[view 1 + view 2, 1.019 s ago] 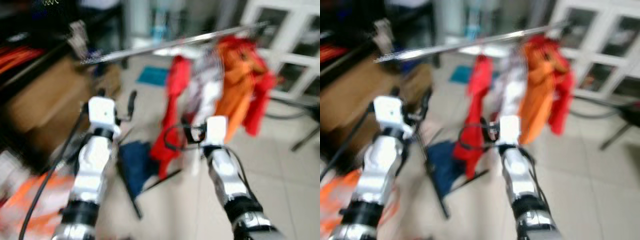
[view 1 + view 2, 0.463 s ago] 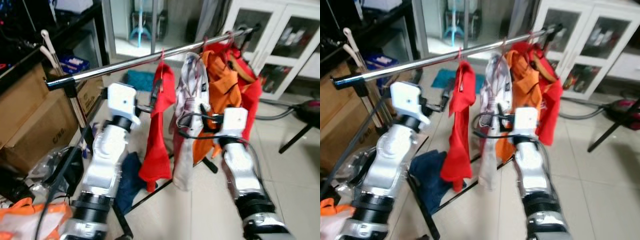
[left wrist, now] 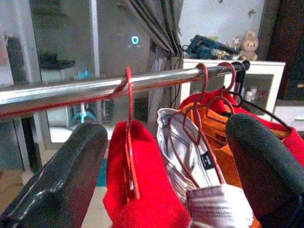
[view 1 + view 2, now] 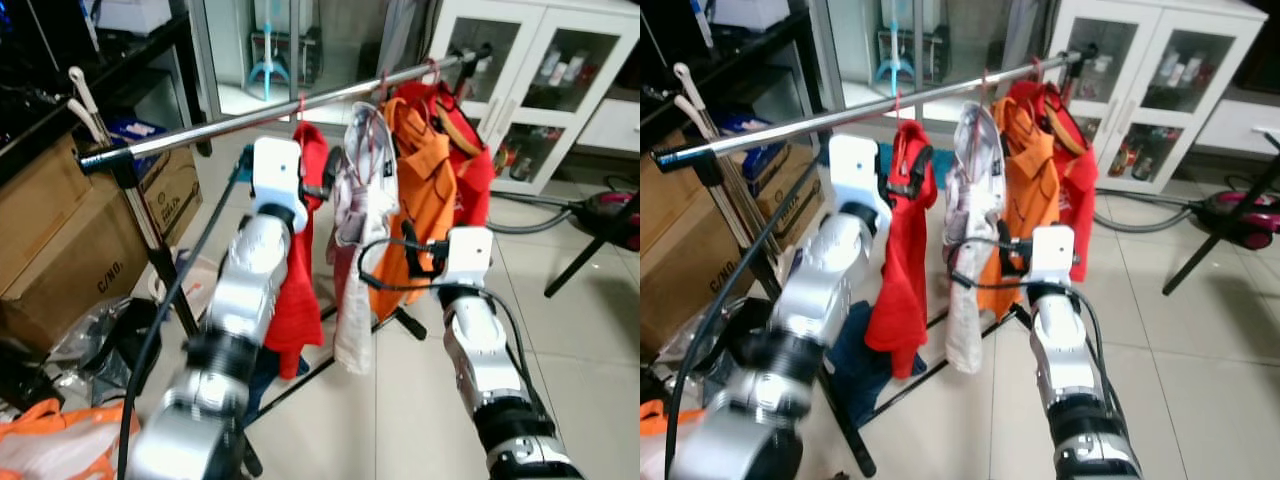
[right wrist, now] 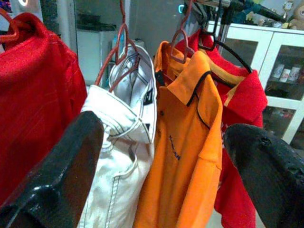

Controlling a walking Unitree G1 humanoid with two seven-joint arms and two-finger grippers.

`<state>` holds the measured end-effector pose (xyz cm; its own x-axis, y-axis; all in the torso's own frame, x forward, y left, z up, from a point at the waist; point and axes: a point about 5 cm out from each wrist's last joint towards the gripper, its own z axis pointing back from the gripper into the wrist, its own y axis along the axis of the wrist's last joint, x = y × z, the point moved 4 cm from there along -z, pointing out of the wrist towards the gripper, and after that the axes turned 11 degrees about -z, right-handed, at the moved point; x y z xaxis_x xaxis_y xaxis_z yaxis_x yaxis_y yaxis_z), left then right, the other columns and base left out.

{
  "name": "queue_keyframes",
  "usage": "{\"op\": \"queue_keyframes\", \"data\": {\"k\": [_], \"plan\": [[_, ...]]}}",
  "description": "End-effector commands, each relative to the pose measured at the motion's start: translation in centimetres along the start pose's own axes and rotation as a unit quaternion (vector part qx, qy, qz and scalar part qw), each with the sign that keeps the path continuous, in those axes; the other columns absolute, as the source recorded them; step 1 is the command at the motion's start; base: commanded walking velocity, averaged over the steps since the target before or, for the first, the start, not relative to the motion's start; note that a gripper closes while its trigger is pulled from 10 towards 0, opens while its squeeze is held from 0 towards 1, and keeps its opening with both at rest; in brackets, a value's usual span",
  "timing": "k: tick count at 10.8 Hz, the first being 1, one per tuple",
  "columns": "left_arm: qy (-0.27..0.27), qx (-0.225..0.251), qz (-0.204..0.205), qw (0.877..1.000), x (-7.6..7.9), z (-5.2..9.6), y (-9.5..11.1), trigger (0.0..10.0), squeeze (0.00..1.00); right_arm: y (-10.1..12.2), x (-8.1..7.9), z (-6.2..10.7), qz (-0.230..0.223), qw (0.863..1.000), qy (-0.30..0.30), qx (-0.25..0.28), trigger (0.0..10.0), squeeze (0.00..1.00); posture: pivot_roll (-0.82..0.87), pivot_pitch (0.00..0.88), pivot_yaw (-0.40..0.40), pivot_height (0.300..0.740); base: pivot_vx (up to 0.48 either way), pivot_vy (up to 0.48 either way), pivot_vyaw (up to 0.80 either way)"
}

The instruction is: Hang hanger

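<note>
in the left eye view the clothes rail [image 4: 200,135] runs from near left up to far right, and the red shirt [image 4: 300,270] hangs from it on its red hanger [image 4: 301,104], whose hook sits over the bar. the left pincer [image 4: 322,188] is raised just beside that shirt's shoulder; next along hang white trousers [image 4: 357,230], an orange shirt [image 4: 425,200] and another red garment [image 4: 478,175]. the right pincer [image 4: 418,250] is held lower, near the white trousers and orange shirt, with cardboard boxes [image 4: 70,240] off to the left. in the right eye view the scene reads the same. in the left wrist view the two black fingers [image 3: 71,171] stand wide apart with nothing between them, framing the hanger's hook on the rail. in the right wrist view the fingers [image 5: 61,166] are likewise spread and empty, looking at the white trousers and orange shirt. judging from this, the hanger is already on the rail and the step in hand is the left pincer's approach to it; the next move calls for moving the left arm further in to the hanger without snagging the shirt or tugging the hook off.
</note>
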<state>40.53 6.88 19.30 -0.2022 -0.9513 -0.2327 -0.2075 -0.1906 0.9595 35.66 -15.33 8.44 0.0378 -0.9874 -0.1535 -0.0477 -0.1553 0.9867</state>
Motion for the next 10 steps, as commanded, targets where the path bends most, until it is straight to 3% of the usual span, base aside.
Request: {"op": "queue_keyframes", "data": {"k": [1,5,8,9,10], "plan": [[-0.002,0.006,-0.015,1.000,-0.2,-1.0,0.8,10.0,0.00,0.3,0.2,0.1,0.000,1.000,-0.003,0.004,10.0,0.00,-0.03,0.000,-0.017,0.740,0.000,0.000,0.00],[-0.002,-0.016,-0.007,1.000,-0.9,-4.0,1.8,10.0,0.00,-0.5,1.0,2.0,0.005,1.000,-0.018,-0.004,10.0,0.00,-0.11,0.000,0.020,0.740,0.000,0.000,0.00],[0.022,-0.056,0.046,0.997,-1.8,-5.0,1.8,10.0,0.00,-0.8,2.3,4.0,0.015,0.999,-0.033,-0.015,10.0,0.00,-0.18,0.000,0.038,0.740,0.000,0.000,0.00],[0.020,-0.056,0.052,0.997,-1.2,-5.1,1.9,10.0,0.00,-0.7,2.5,4.2,0.017,0.999,-0.036,-0.017,10.0,0.00,-0.19,0.000,0.040,0.740,0.000,0.000,0.00],[0.004,-0.054,0.038,0.998,0.3,-5.0,1.9,10.0,0.00,-0.6,2.7,4.5,0.019,0.999,-0.039,-0.021,10.0,0.00,-0.19,0.000,0.036,0.740,0.000,0.000,0.00]]}}
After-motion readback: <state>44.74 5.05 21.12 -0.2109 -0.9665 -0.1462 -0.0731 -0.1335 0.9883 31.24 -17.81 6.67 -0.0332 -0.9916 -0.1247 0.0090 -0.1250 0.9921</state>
